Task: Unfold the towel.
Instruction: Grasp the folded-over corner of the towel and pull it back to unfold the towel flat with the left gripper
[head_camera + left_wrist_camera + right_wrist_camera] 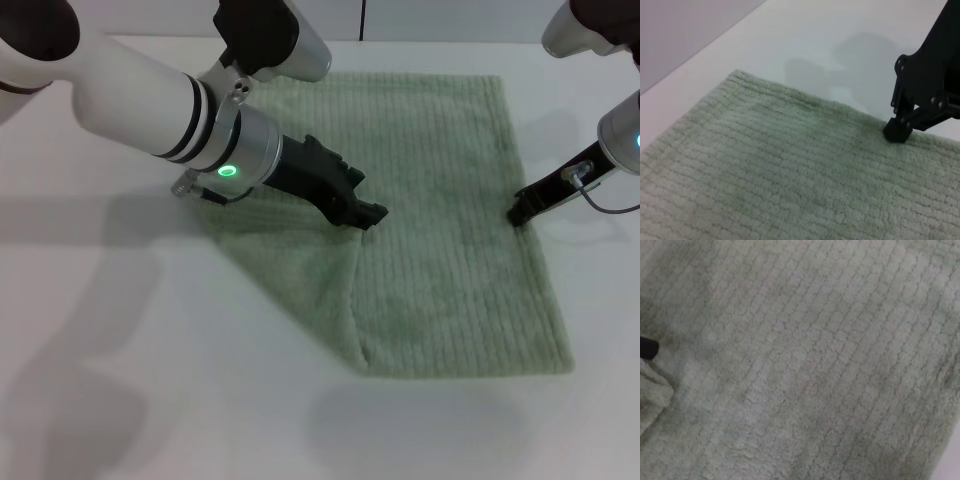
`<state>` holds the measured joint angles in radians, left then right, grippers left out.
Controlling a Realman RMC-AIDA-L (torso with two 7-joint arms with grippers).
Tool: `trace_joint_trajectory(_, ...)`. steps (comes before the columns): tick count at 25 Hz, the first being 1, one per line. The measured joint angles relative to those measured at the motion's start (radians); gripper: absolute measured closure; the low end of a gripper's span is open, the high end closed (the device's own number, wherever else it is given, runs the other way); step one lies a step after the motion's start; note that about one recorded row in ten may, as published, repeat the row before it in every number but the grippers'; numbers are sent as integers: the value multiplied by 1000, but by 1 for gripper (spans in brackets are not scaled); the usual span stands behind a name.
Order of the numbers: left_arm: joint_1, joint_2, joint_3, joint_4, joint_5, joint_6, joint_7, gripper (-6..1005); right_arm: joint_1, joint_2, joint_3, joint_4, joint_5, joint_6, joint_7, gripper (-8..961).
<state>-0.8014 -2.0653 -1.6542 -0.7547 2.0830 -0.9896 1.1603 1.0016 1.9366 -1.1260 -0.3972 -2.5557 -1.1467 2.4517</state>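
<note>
Pale sage-green terry, ribbed all over: the towel [440, 200] lies spread on the white table [120, 400], mostly flat, with a flap folded over diagonally along its left side so the crease runs down toward the near edge. The left gripper [368, 212] sits low over the middle of the cloth, right at the top of that folded flap, black fingertips down on the fabric. I can't tell how far its fingers are parted, or whether it actually has any cloth pinched. The right gripper [519, 212] is at the towel's right edge, tip pressed on the hem. In the left wrist view that same right gripper [898, 131] looks closed to a single blunt tip touching the cloth [765, 170], nothing visibly clamped in it.
</note>
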Motion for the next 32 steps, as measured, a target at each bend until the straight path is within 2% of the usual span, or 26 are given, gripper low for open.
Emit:
trace_joint_trajectory(14,-52,-4,98,82,0,98,-64,541,6,2,0,0,0,1,0,954)
trace_joint_trajectory(32,-72,-6,117,110,0,105,-67,548,8,7,-2,0,-1,2,0,955)
